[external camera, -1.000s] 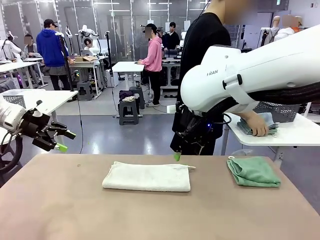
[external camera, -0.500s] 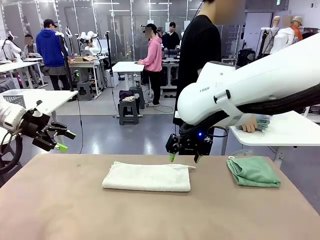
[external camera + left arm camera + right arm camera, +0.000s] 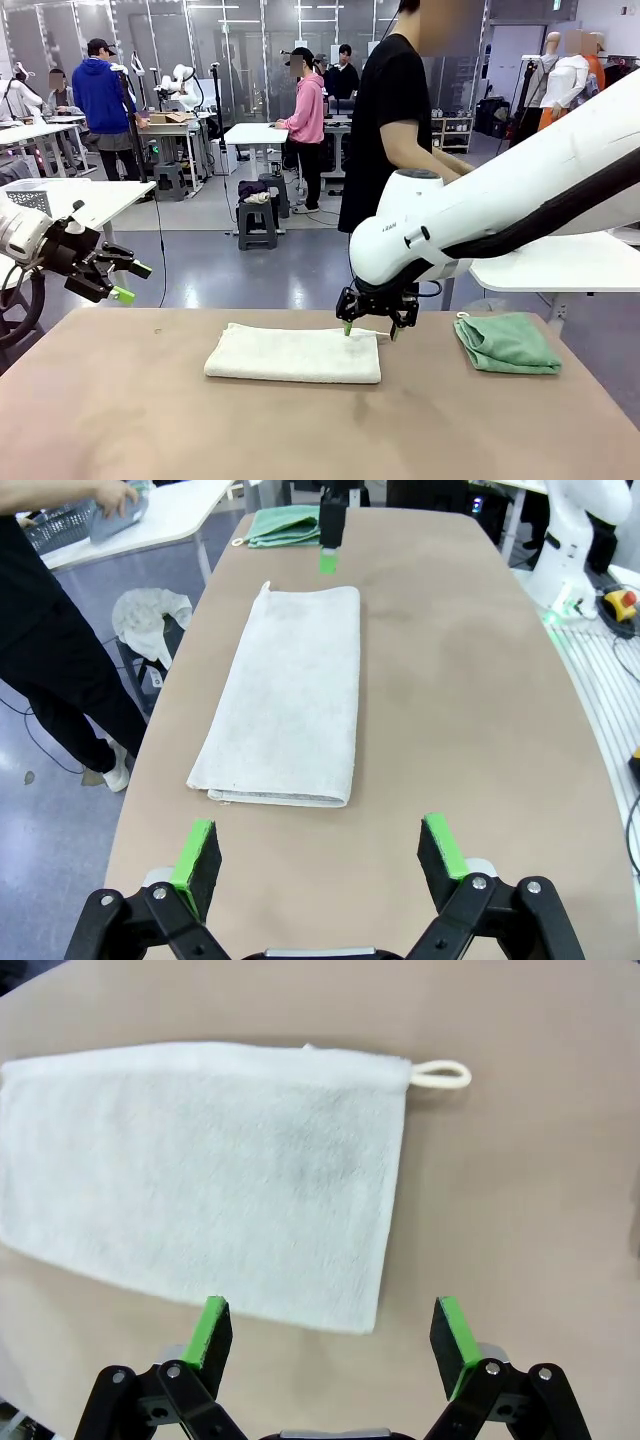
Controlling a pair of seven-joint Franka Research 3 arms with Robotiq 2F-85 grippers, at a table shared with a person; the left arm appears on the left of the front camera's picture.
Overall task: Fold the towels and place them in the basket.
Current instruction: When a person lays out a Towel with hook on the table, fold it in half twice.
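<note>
The brown table (image 3: pixel 150 420) spans the room in front of me. The robot's big white right arm (image 3: pixel 500 200) slants down across it from the right. A person (image 3: pixel 395 110) in black stands at the far side.

The cream-white towel (image 3: pixel 295 353) lies folded flat in the middle of the table. The mint green towel (image 3: pixel 505 342) sits folded near the right edge, well apart from it.

Above the white side table (image 3: pixel 190 510), the person's hand (image 3: pixel 112 490) holds a grey-blue towel (image 3: pixel 128 506). The dark lattice basket (image 3: pixel 55 525) is just beside it.

The right gripper (image 3: pixel 370 329) points down over the cream towel's far right corner. Its green pads are spread wide and hold nothing. The tips do not touch the cloth.

The left gripper (image 3: pixel 133 282) hangs off the table's left end, also spread wide and empty.

A small hanging loop (image 3: pixel 440 1074) sticks out from the cream towel's corner.

A second ago the right gripper was higher and beyond the table's far edge. It has come down and forward to the towel. The person has straightened up, and the left gripper has not moved.
</note>
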